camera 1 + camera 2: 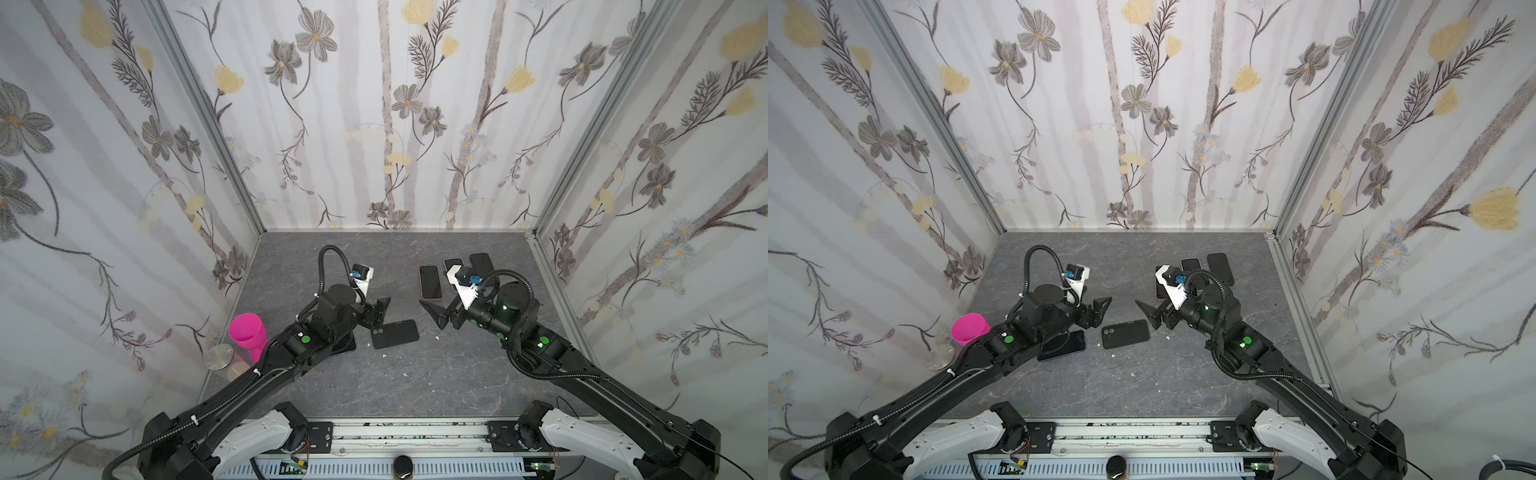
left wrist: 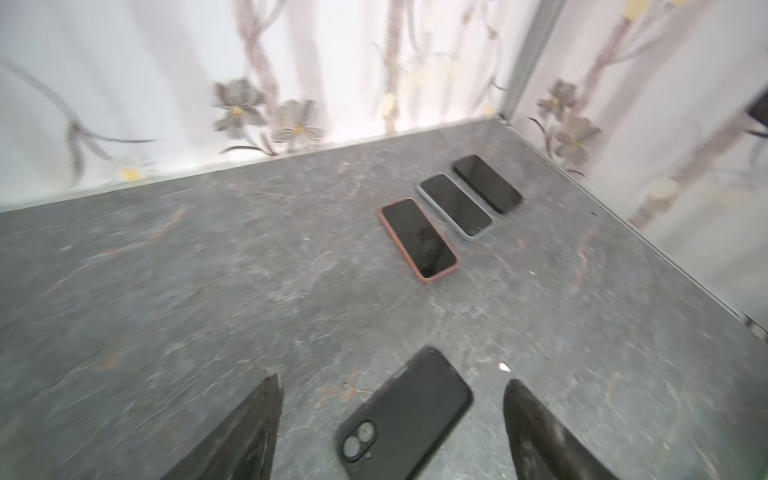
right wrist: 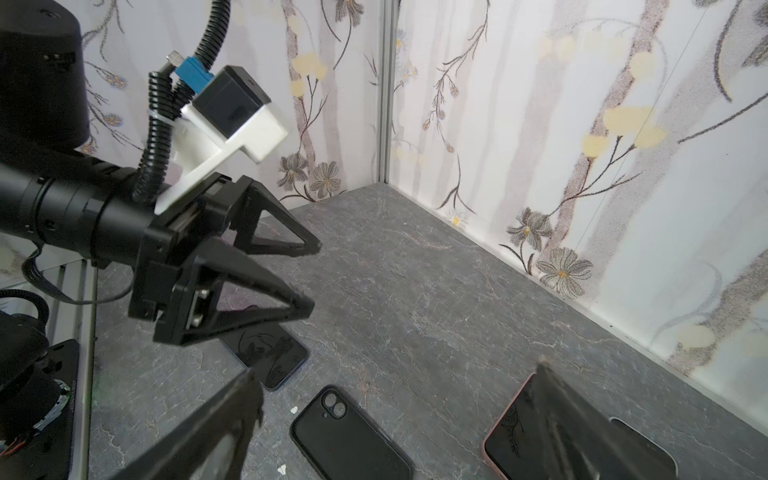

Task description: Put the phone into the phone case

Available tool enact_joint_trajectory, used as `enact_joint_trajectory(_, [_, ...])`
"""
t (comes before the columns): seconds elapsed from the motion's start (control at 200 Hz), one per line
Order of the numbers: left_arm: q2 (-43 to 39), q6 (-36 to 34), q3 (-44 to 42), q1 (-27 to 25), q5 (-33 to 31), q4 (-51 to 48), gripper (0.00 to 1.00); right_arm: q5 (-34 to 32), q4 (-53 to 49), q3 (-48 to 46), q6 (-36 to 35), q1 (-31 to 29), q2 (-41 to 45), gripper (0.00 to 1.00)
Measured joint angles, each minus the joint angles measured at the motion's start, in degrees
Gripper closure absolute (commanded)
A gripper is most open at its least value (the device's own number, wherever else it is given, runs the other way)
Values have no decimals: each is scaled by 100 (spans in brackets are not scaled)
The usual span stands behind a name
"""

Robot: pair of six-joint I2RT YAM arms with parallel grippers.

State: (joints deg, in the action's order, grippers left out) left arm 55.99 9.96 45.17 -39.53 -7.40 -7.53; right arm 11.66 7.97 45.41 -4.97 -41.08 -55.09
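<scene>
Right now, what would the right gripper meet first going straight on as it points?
Likely bare table beyond the black phone case; the left gripper sits off to one side. Depth unclear.

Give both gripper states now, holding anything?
Left gripper: open, holding nothing.
Right gripper: open, holding nothing.

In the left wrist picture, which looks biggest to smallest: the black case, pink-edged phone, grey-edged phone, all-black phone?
1. Matte black phone case, back up: biggest, but nearest the camera.
2. Pink-edged phone with dark screen.
3. Grey-edged phone and all-black phone: nearly alike, so no ranking.
</scene>
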Motion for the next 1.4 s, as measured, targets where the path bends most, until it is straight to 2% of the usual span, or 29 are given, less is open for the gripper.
enact_joint_trajectory(0.155, [-468,518,-269,682,-551,-175,13,540,247,94,0,-66,-433,0])
enact_joint_trajectory(0.275, [-625,688,-461,1161,-608,-404,0,741,131,461,-125,-249,-1036,0])
enact_joint_trajectory(0.544, [-804,540,-697,1974,-317,-433,0,782,-476,1397,-1123,-1036,-2605,0])
enact_joint_trajectory(0.829, [-903,570,-925,2811,55,-205,0,802,-1300,2837,-2026,-1486,-4610,0])
enact_joint_trajectory(1.019, [-1064,579,-1012,3051,168,-168,0,815,-1762,3510,-2378,-1591,-5508,0])
enact_joint_trajectory(1.399, [-1099,601,-1014,3152,144,-168,0,815,-1971,4277,-2728,-1652,-6540,0])
